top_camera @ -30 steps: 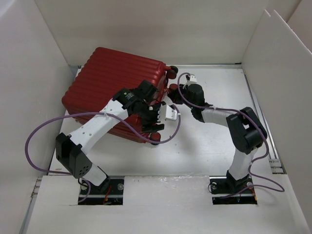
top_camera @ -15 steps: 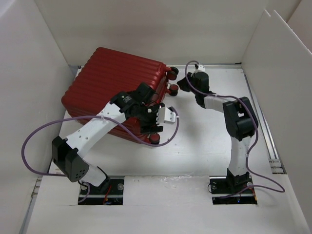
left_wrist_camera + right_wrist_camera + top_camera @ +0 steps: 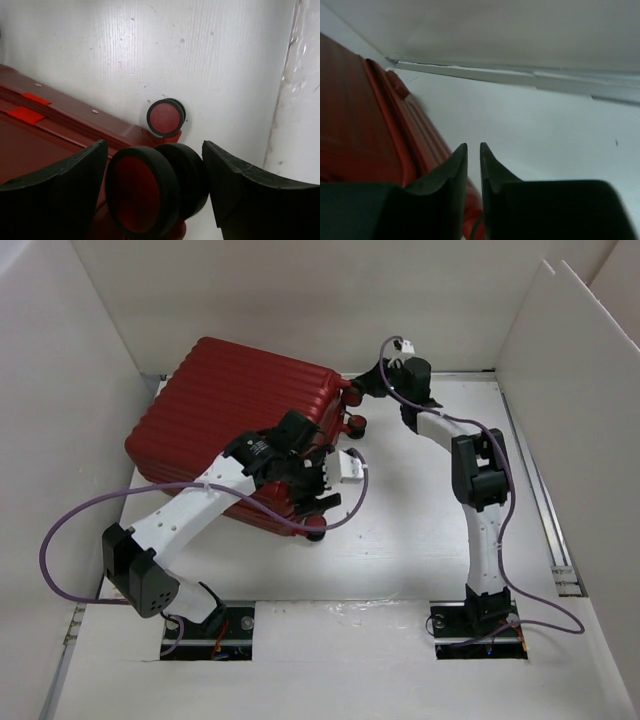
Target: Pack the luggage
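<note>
— What's nearest us?

— The left gripper (image 3: 325, 483), well above the white table (image 3: 420, 530), right at the near right corner of the luggage (image 3: 230, 410). Its jaws are spread wide, one finger on each side of a black wheel (image 3: 142, 195) with a red hub.

— Squeezing it?

— I can't make out whether the pads touch it. The wheel just sits between them. A second wheel (image 3: 165, 117) shows a little past it, on the same edge.

— And the case itself?

— Closed and lying flat with its ribbed red shell up. It's on the left half of the table, turned a bit askew, with its wheels towards the middle.

— The other arm?

— It's stretched long, up the right side. The right gripper (image 3: 362, 390) is at the far wheel corner, just beside the shell. Its jaws are almost together with only a thin slit between them, and nothing in it.

— Behind that?

— The white back wall (image 3: 300, 300).
</note>
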Available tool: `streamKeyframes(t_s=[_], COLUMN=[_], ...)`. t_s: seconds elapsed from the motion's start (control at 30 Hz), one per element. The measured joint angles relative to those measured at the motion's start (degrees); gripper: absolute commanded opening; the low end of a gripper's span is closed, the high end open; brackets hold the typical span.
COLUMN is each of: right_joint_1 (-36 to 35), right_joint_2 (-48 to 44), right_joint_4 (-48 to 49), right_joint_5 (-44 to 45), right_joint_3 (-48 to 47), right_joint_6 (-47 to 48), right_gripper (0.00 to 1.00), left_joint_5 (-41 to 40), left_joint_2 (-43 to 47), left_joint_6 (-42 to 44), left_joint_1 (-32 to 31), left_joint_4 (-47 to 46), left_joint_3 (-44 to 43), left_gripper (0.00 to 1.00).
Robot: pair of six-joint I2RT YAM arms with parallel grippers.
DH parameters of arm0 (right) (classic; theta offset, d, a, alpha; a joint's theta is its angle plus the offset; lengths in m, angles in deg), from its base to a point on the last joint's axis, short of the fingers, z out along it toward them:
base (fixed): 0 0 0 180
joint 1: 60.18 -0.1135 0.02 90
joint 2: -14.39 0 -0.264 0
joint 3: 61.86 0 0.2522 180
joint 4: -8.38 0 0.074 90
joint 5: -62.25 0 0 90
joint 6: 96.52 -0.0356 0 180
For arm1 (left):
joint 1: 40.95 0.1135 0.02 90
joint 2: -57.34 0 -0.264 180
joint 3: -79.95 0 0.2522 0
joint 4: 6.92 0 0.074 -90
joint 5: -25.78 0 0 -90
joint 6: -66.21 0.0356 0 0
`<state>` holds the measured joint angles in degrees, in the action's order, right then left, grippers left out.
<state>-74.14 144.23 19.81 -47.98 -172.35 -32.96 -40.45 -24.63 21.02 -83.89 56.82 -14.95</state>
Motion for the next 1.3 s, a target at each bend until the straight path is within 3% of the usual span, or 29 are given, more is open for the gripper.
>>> streamKeyframes(t_s=[0.07,0.2,0.3,0.37,0.47,0.6,0.67,0.73,0.87,0.9,0.93,1.0,1.17,1.3], right_joint_1=[-0.57,-1.60,-2.86,-3.85,-4.90,-4.96,-4.96,-4.96,-4.96,-4.98,-5.05,-5.11,-5.62,-6.29], right_joint_2=[3.13,8.94,13.16,15.63,17.84,18.80,18.80,18.80,18.14,17.35,16.37,14.14,6.25,-0.68], right_joint_4=[-1.16,-3.69,-5.03,-5.70,-5.53,-5.33,-4.81,-3.85,0.74,2.40,3.82,5.57,7.85,8.28], right_joint_5=[-3.30,-6.64,-8.66,-9.99,-11.28,-12.68,-13.03,-13.25,-13.51,-13.40,-13.31,-13.44,-13.64,-13.20], right_joint_3=[-6.69,-17.00,-21.86,-23.85,-26.45,-27.76,-27.63,-27.15,-23.89,-21.99,-19.85,-15.96,-3.58,6.03], right_joint_6=[0.59,0.46,-0.42,-1.11,-2.12,-2.25,-2.32,-2.43,-2.95,-2.99,-3.04,-2.73,1.14,5.95], right_gripper=[0.35,0.40,0.40,0.40,0.40,0.40,0.40,0.40,0.36,0.35,0.35,0.33,0.32,0.31], left_joint_5=[-0.04,-5.44,-8.35,-14.88,-22.75,-25.59,-26.93,-28.72,-29.79,-29.86,-29.66,-28.94,-21.09,-15.37], left_joint_2=[0.00,1.18,3.80,6.29,10.12,17.38,20.11,21.66,22.95,23.17,23.41,23.58,20.48,12.50], left_joint_6=[-4.94,-15.54,-23.91,-28.28,-33.42,-39.71,-41.72,-43.01,-43.82,-43.87,-43.89,-44.11,-44.00,-42.12], left_joint_1=[0.61,2.56,5.60,8.35,18.97,39.21,49.33,56.00,60.41,61.11,61.88,64.11,74.99,77.11], left_joint_4=[-1.27,-5.44,-6.21,-9.44,-18.56,-21.79,-21.07,-19.61,-17.66,-17.35,-17.38,-17.27,-22.67,-29.92], left_joint_3=[-0.87,-3.78,-5.09,-5.60,-7.52,-4.66,-1.57,2.01,11.21,13.73,16.15,19.78,26.23,30.01], left_gripper=[0.74,0.73,0.56,0.48,0.38,0.23,0.22,0.22,0.25,0.29,0.42,0.51,0.57,0.59])
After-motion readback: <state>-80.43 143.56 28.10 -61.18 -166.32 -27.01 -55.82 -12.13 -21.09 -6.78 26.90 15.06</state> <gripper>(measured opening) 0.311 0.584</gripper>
